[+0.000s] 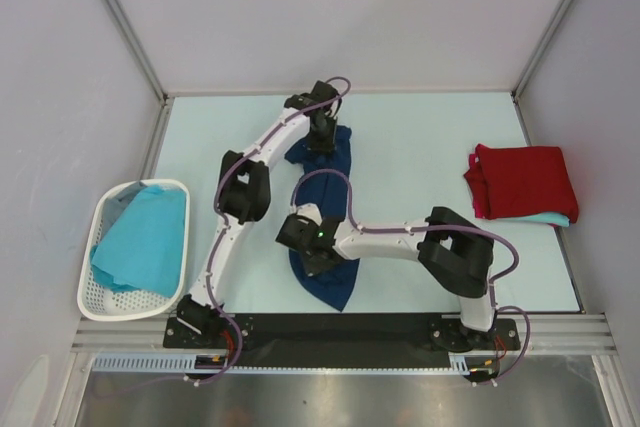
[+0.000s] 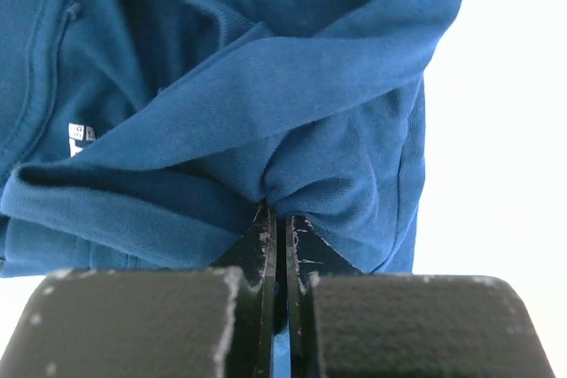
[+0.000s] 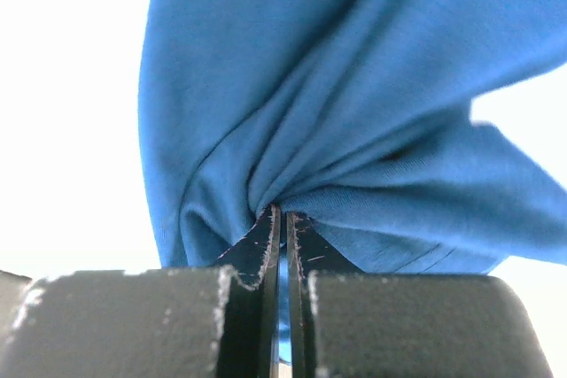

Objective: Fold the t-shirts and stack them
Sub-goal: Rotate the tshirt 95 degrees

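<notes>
Top external view had my left claw (image 1: 321, 139) out at the far end of the navy t-shirt (image 1: 335, 292) and my right claw (image 1: 312, 255) over its near end, closer to the bases. The shirt lay in a long crumpled strip across the middle of the table (image 1: 430, 137). Both wrist views showed my fingers pressed together on a bunched pinch of the blue cloth, with folds fanning out from each nip. A pale print patch (image 2: 80, 137) showed in the left wrist view. On the table's right side a red t-shirt (image 1: 522, 180) sat folded on a folded turquoise t-shirt (image 1: 552, 218). At the left edge, a white basket (image 1: 92, 247) held a loose turquoise t-shirt (image 1: 145, 237).
</notes>
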You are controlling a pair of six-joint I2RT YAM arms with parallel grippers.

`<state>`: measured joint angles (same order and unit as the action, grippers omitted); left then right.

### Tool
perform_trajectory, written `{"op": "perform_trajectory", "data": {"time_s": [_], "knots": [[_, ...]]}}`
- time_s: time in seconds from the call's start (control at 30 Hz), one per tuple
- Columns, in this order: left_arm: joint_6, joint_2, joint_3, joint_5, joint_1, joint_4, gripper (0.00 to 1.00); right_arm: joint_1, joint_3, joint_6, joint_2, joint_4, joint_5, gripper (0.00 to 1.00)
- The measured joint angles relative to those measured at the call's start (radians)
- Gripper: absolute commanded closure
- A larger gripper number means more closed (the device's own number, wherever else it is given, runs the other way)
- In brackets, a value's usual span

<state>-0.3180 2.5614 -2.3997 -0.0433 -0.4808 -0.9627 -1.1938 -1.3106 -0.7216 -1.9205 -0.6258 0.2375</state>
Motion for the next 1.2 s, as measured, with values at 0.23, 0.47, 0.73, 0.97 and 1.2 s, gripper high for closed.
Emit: {"op": "perform_trajectory", "data": {"time_s": [0.23, 0.47, 0.73, 0.97, 1.2], "knots": [[0.016, 0.01, -0.023, -0.063, -0.08, 0.014, 1.0, -0.048, -0.08, 0.027, -0.053, 0.043, -0.011, 1.0], [0.024, 0.027, -0.043, -0.09, -0.095, 0.024, 1.0, -0.049, -0.092, 0.035, -0.066, 0.031, -0.007, 1.0], [0.03, 0.027, -0.064, -0.067, -0.074, 0.023, 1.0, -0.047, -0.085, 0.022, -0.064, 0.035, 0.01, 1.0], [0.03, 0.031, -0.069, -0.073, 0.031, 0.025, 1.0, -0.028, 0.0, -0.012, -0.01, 0.071, 0.027, 1.0], [0.027, 0.042, -0.077, -0.083, 0.1, 0.025, 0.92, 0.0, 0.061, -0.039, 0.031, 0.092, 0.035, 1.0]]}}
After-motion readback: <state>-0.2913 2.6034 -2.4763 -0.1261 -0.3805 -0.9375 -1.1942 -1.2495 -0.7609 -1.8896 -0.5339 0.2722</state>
